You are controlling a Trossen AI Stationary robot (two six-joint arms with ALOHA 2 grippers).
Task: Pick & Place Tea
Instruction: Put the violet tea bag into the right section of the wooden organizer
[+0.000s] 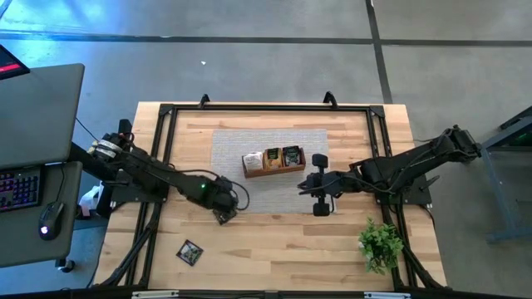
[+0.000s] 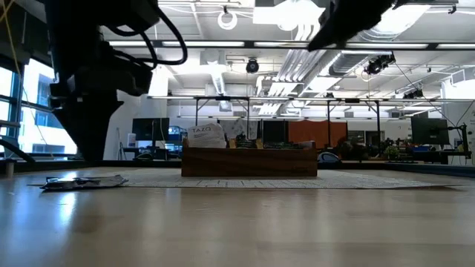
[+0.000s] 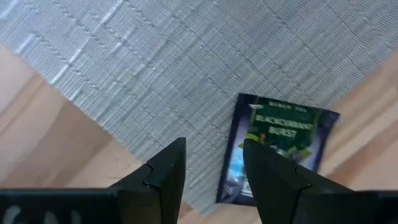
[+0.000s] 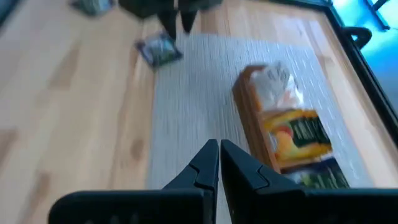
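Dark foil-paper sachet [image 3: 277, 149] lies flat just ahead of the left hand [image 3: 211, 165], straddling the grey mat [image 3: 186, 68] edge and bare worktop [image 3: 37, 124]. We find that hand spread, holding nothing. We judge the sachet light, thin, slippery; pinch one edge. Right hand [image 4: 219, 163] waits pressed together near the tray [image 4: 252, 118].

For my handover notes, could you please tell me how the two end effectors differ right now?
The left end effector is open, above a dark tea sachet at the grey mat's edge; the right end effector is shut, empty, beside the wooden tray. Both are dark and two-fingered.
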